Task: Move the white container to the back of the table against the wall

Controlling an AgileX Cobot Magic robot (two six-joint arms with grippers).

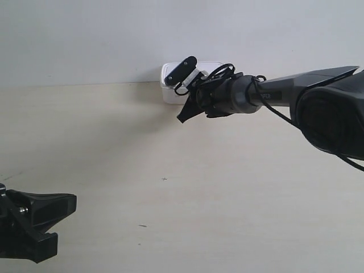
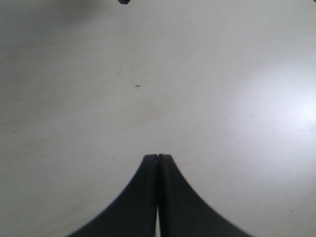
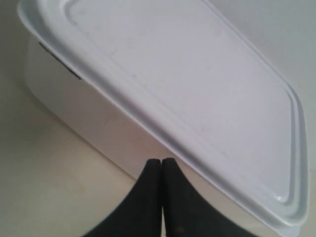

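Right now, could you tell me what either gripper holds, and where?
Nothing: left gripper and right gripper are shut empty, the right beside the white container.

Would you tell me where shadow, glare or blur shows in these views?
Exterior view: a soft shadow on the table beside the white container. Left wrist view: bright glare on the table, left fingers blurred. Right wrist view: the close container and right fingers look soft.

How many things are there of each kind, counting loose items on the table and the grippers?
Containers: 1, the white container
Grippers: 2, the left gripper and the right gripper, both shut and holding nothing
Total: 3
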